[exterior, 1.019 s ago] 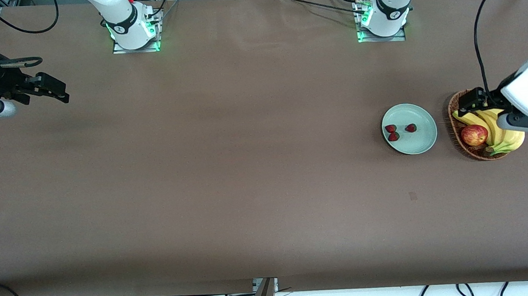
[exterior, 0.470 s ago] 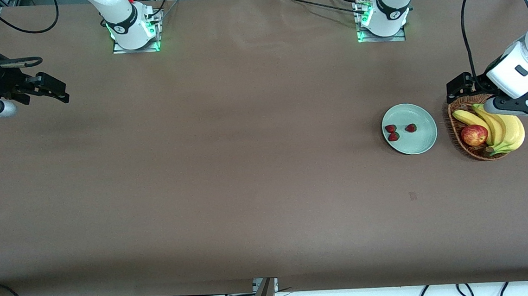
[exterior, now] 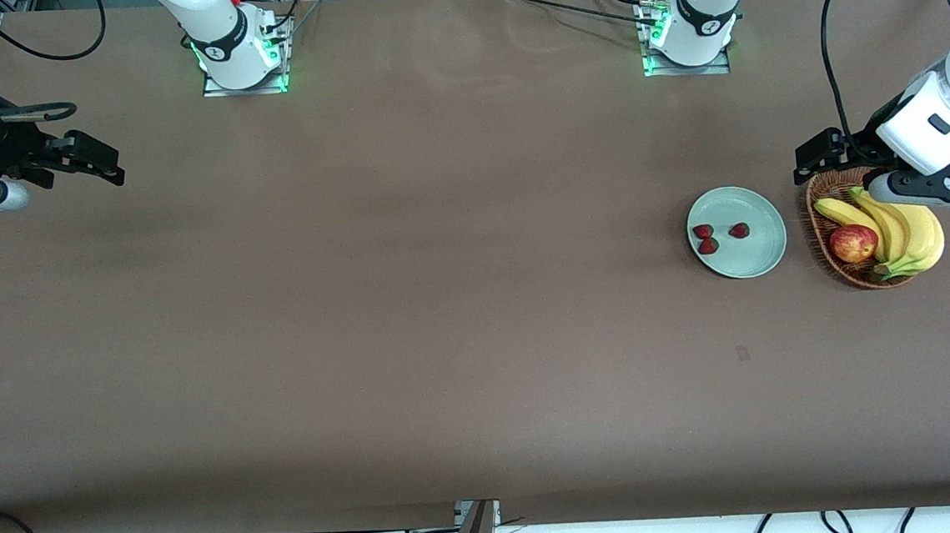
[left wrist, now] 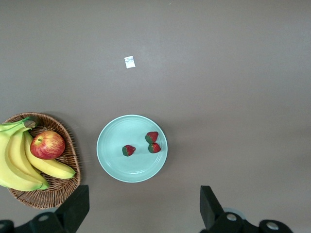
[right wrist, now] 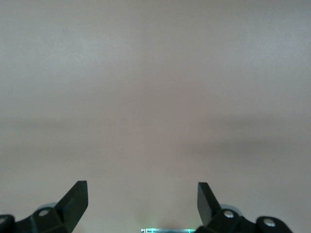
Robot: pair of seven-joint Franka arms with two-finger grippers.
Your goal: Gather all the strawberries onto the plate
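Note:
Three strawberries [exterior: 702, 231] [exterior: 708, 245] [exterior: 739, 230] lie in the pale mint-green plate [exterior: 754, 254], toward the left arm's end of the table. The left wrist view looks down on the same plate [left wrist: 131, 167], with two strawberries [left wrist: 152, 137] [left wrist: 154, 147] touching and a third [left wrist: 128, 150] a little apart. My left gripper [exterior: 817, 156] hangs open and empty, high over the table at the basket's rim and close to the plate; its own view shows the left gripper [left wrist: 143, 206] with nothing between the fingers. My right gripper [exterior: 91, 159] waits open and empty over bare table at the right arm's end, also seen as the right gripper [right wrist: 142, 201].
A brown wicker basket [exterior: 822, 189] stands beside the plate at the left arm's end, holding a red-yellow apple [exterior: 853, 243] and bananas [exterior: 907, 232]. The left wrist view also shows the basket [left wrist: 53, 196]. A small paper scrap [left wrist: 129, 61] lies on the table nearer to the front camera.
My left gripper has drawn back from over the bananas in the basket to the basket's rim, toward the robots' bases. The strawberries, plate and right arm have not moved.

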